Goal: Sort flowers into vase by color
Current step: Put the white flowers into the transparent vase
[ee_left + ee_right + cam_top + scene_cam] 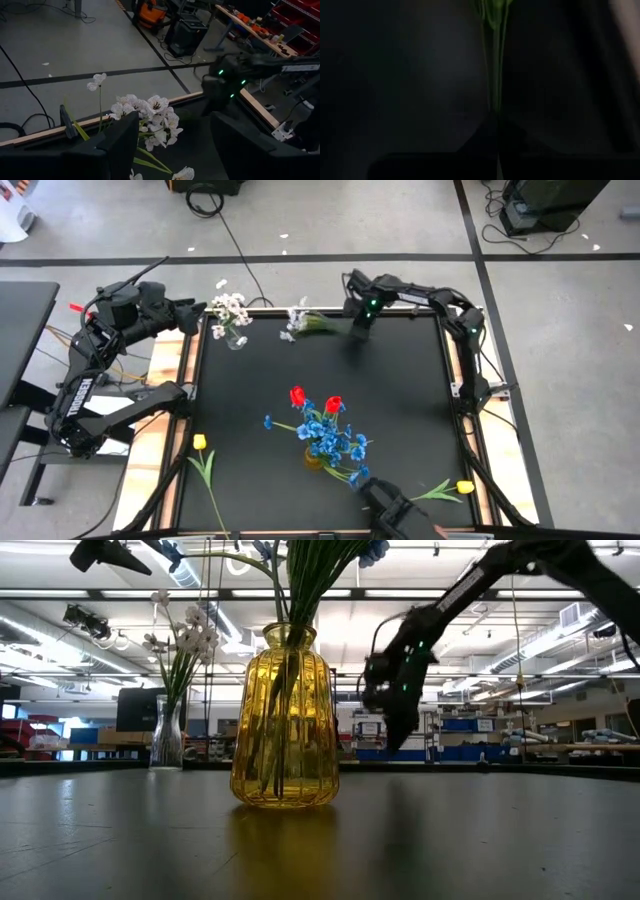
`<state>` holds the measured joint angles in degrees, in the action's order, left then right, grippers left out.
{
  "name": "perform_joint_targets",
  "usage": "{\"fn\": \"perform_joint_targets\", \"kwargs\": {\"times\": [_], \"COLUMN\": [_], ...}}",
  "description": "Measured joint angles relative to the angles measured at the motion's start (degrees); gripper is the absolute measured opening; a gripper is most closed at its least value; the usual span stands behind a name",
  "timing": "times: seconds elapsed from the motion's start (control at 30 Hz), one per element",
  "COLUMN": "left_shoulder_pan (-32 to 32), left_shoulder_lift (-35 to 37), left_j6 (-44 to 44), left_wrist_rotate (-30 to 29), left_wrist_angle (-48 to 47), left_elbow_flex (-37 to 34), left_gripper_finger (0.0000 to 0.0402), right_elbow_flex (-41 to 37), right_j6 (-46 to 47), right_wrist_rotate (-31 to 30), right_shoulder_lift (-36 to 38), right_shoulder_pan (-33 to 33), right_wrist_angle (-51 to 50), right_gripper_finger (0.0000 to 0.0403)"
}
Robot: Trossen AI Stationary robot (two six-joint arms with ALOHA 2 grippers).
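Note:
A yellow glass vase stands near the table's middle and holds blue sprays and two red tulips. A clear vase at the far left corner holds white sprays. Two yellow tulips lie flat on the table. My right gripper, at the far edge, is shut on a white spray. My left gripper is open, just left of the clear vase, touching nothing. My right gripper pinches the white spray's green stem between its two fingers, at the end away from the blossoms. The fingers come from above. The stem runs toward the table's left, blossoms leading. Whether the blossoms touch the table, I cannot tell.
Another robot arm's dark gripper reaches in over the near edge beside one yellow tulip. Wooden rails frame the black table. Bare tabletop lies between the two vases and along the right side.

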<state>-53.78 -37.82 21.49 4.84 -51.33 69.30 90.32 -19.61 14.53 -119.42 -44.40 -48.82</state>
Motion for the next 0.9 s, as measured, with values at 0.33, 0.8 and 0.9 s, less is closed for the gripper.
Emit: {"fn": "perform_joint_targets", "kwargs": {"times": [0.33, 0.8, 0.9], "left_shoulder_pan": [0.01, 0.02, 0.02], "left_shoulder_lift": [0.0, 0.0, 0.0], "left_j6": [-1.38, -3.23, -3.17], "left_wrist_rotate": [0.0, 0.9, 1.02], "left_wrist_angle": [0.02, 0.0, 0.0], "left_elbow_flex": [0.01, 0.01, 0.0], "left_gripper_finger": [0.0249, 0.0249, 0.0249], "right_elbow_flex": [0.22, -5.14, -7.75], "right_j6": [6.72, 9.61, 9.11], "right_wrist_rotate": [6.3, 1.67, -6.42], "right_shoulder_lift": [13.42, 17.58, 14.05], "right_shoulder_pan": [-3.45, -0.6, 0.46], "right_wrist_angle": [0.32, -2.48, 0.1], "right_gripper_finger": [0.0003, 0.0036, 0.0068]}}
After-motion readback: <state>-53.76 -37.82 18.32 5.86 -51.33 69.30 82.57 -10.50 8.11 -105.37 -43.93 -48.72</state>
